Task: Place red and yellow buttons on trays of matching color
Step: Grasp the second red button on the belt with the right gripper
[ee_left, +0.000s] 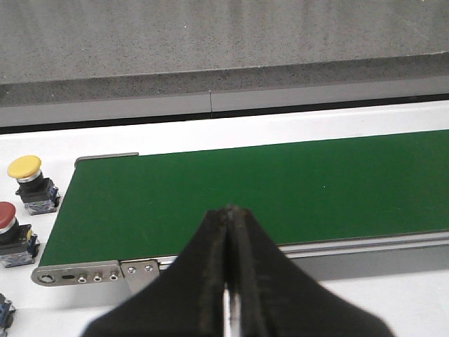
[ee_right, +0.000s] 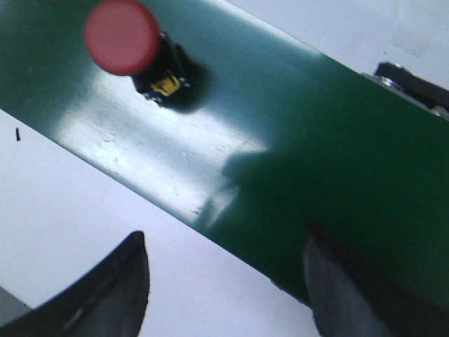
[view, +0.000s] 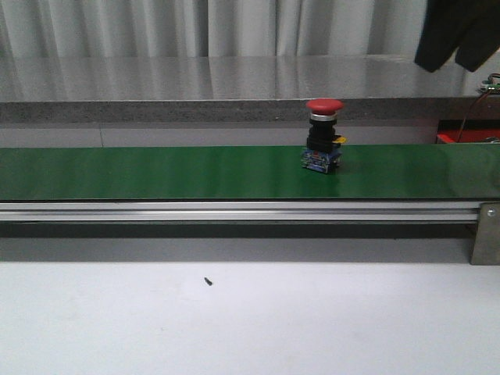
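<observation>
Red button (view: 323, 134) upright on green belt (view: 156, 172), right of centre in front view, roughly 1 o'clock from table middle; long axis vertical, cap up

Right gripper (ee_right: 224, 281) wide open, nothing held, hovering over belt's near edge; button (ee_right: 126, 42) well apart at about 11 o'clock from the gap between the fingers

Left gripper (ee_left: 228, 281) clenched, empty, over the left belt end; spare yellow button (ee_left: 28, 184) and red button (ee_left: 8, 232) parked beside belt end at its 9 o'clock

Right arm judged nearer; top-down grab around black body likely next

Red tray partly in view at right edge, behind the belt
</observation>
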Available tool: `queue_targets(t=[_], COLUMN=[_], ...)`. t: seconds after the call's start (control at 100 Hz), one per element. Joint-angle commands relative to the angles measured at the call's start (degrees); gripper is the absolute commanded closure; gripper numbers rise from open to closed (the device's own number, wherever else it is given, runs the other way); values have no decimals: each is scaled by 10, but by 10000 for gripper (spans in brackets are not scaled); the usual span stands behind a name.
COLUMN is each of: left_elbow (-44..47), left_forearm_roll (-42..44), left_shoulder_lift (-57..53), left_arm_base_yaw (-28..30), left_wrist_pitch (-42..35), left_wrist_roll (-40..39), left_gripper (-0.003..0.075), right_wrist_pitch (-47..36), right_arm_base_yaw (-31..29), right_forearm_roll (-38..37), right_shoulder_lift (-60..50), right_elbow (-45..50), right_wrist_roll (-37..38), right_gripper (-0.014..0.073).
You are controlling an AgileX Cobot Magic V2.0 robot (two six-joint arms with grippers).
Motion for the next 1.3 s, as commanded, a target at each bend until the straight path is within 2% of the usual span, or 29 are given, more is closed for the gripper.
queue_targets(t=[0.0, 0.19, 0.56, 0.95, 1.02, 1.2, 1.29], left_elbow=[-17, -17, -17, -17, -17, -17, -17], left_forearm_roll=[-14, -14, -14, -14, -14, -14, -14], left_shoulder_lift=[2, 2, 2, 2, 2, 2, 2], left_arm_base_yaw=[-5, -5, -5, -5, -5, -5, -5], left_wrist_pitch=[-44, -44, -44, -44, -44, -44, -44], left_wrist_roll=[0, 0, 0, 0, 0, 0, 0], left_gripper=[739, 739, 740, 740, 740, 739, 740], right_wrist_pitch=[-48, -84, -132, -193, -191, -150, -120], right_arm_base_yaw=[25, 50, 50, 49, 49, 48, 43], right_forearm_roll=[-11, -10, -11, -49, -59, -115, -128], right_shoulder_lift=[-18, 8, 60, 103, 103, 103, 103], right_elbow=[-11, -11, -14, -14, -14, -14, -16], right_wrist_roll=[3, 3, 3, 3, 10, 65, 84], right_gripper=[115, 115, 115, 119, 143, 316, 360])
